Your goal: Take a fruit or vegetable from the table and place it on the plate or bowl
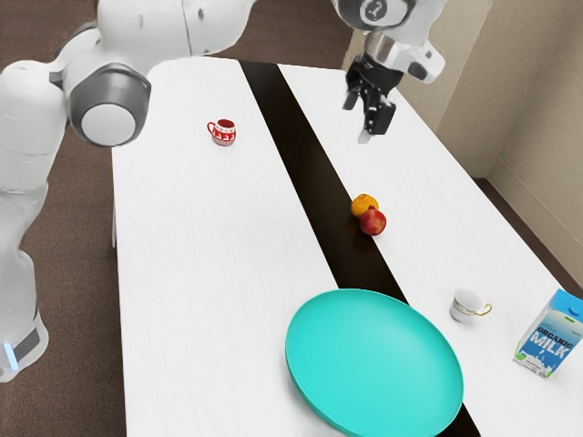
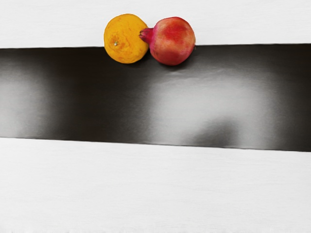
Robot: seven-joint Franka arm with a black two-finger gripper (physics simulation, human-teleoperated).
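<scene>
- The gripper (image 1: 364, 118) is hovering above the black stripe (image 1: 310, 155), its fingers standing apart and gripping nothing.
- The orange (image 1: 363, 202) (image 2: 125, 39) and the pomegranate (image 1: 373, 221) (image 2: 170, 41) are sitting touching on the stripe's edge, between the gripper and the teal plate (image 1: 373, 364).

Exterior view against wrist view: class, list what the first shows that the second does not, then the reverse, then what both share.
Exterior view adds: teal plate, red mug, white cup, milk carton, and the arm with jaws apart above the white table. Wrist view adds: the stem dimple on the orange and the crown of the pomegranate touching it. Both share: orange and pomegranate side by side at the edge of the dark stripe on the table.
</scene>
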